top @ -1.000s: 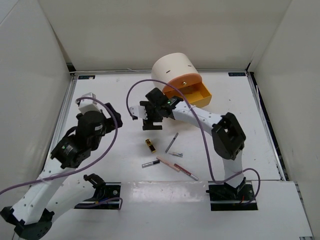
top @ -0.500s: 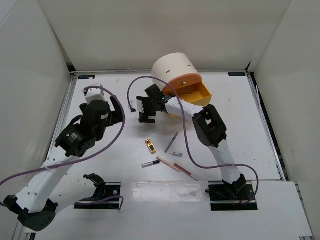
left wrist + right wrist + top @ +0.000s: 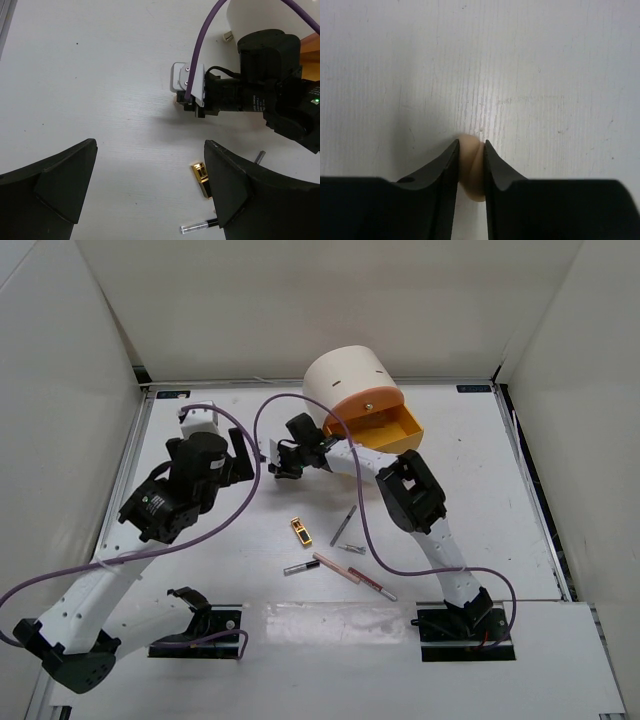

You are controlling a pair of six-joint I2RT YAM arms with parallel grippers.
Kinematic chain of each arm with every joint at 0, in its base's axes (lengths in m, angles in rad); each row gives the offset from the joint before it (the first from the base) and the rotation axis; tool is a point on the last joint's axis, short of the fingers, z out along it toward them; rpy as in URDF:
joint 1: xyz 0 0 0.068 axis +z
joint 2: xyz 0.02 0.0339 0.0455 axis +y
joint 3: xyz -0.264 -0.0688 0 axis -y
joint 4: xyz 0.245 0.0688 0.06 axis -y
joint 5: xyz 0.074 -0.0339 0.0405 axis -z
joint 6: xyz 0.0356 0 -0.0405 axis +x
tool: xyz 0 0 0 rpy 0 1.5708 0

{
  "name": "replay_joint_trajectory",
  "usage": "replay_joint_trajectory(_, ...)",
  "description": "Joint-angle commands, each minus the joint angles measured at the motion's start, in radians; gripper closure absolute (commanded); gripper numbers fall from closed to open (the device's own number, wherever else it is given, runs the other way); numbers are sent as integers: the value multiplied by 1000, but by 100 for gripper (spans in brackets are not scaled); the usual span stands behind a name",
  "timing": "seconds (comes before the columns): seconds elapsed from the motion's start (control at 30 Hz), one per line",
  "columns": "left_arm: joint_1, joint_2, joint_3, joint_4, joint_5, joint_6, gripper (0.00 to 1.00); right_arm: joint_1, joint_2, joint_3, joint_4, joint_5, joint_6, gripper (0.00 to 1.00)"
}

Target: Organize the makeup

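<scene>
Right gripper jaws pinch the peach sponge about its middle, nearly closed (it looks soft, light, squashy); left gripper jaws gape wide, empty.

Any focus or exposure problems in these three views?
Top external: evenly lit, sharp, only soft shadows. Left wrist: table and gold lipstick crisp, left end effector dark and soft-edged. Right wrist: right end effector a featureless black silhouette pinching the peach sponge, table grain sharp.

Peach sponge, gold lipstick, black fingers, cream box, orange drawer.
</scene>
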Motion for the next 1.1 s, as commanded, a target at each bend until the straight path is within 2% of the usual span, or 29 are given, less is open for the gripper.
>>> replay_joint_trajectory(0.0,1,2,32,8,-18,15,2,5,7,19,4,-8,53,75)
replay_joint_trajectory(0.07,1,2,27,23,-18,18,2,5,-23,25,-18,-11,56,91)
replay_joint_trajectory(0.1,1,2,27,29,-16,17,2,5,-36,28,-21,-21,78,93)
replay_joint_trajectory(0.27,1,-4,-11,66,-16,-14,2,2,-198,25,-21,-156,174,93)
replay_joint_trajectory(0.33,1,-7,-22,76,-12,-38,2,5,-264,-38,19,-174,223,93)
replay_joint_trajectory(0.47,1,-19,-68,100,5,-61,2,-20,-480,-193,230,-96,369,89)
replay_joint_trajectory(0.57,2,-13,-97,118,20,-95,2,-66,-576,-276,234,-17,460,89)
replay_joint_trajectory(0.8,2,82,-100,173,94,-106,2,-204,-791,-518,240,103,535,90)
replay_joint_trajectory(0.97,77,198,-74,228,272,-63,2,-277,-809,-530,148,137,560,79)
replay_joint_trajectory(1.03,115,241,-56,253,327,-42,2,-290,-798,-530,136,150,558,69)
replay_joint_trajectory(1.07,126,248,-51,262,361,-35,2,-293,-803,-532,130,151,553,61)
